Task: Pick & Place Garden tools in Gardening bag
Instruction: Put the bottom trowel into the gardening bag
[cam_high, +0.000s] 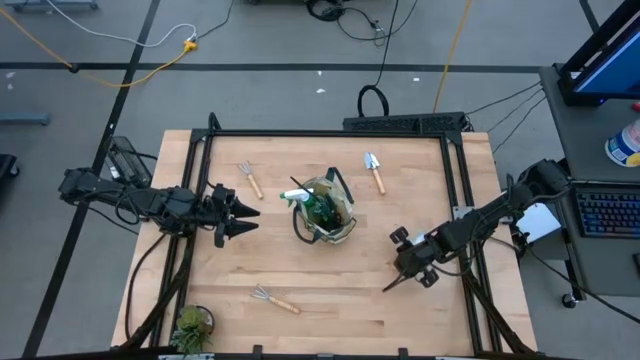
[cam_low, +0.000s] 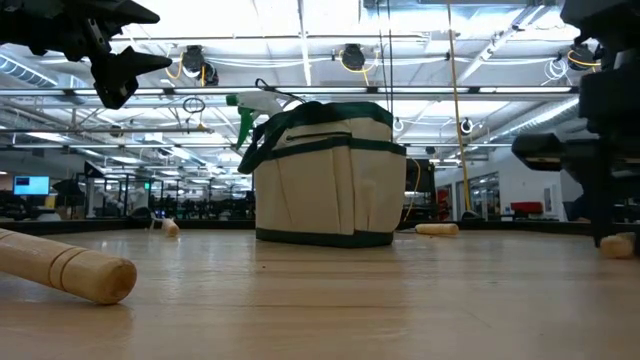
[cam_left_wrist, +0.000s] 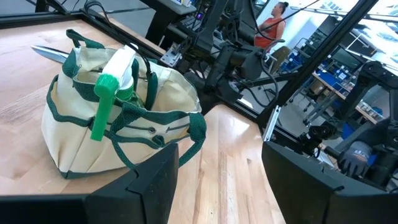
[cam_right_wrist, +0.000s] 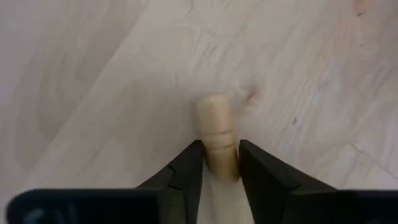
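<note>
The beige gardening bag (cam_high: 322, 212) with green trim stands mid-table, and a green spray bottle (cam_left_wrist: 112, 87) sticks out of its top. My right gripper (cam_high: 400, 272) is low over the table, right of the bag, shut on a wooden tool handle (cam_right_wrist: 214, 127); the tool's head is hidden. My left gripper (cam_high: 236, 215) hovers open left of the bag, pointing at it, with nothing between its fingers. On the table lie a fork rake (cam_high: 250, 180) at the far left, a trowel (cam_high: 375, 172) at the far right and a second fork rake (cam_high: 272, 298) near the front. My right gripper pinches the wooden handle by its two sides (cam_right_wrist: 221, 160) between its two fingers, a little back from the grooved free end (cam_right_wrist: 211, 109). The fingers slant down from above. The free end sticks out past the fingertips, at or just above the table (cam_low: 618, 245); I cannot tell which.
A small potted plant (cam_high: 192, 325) stands at the near left corner. Black frame rails (cam_high: 330, 132) run along the table's edges. Bare wood lies between the bag and my right gripper.
</note>
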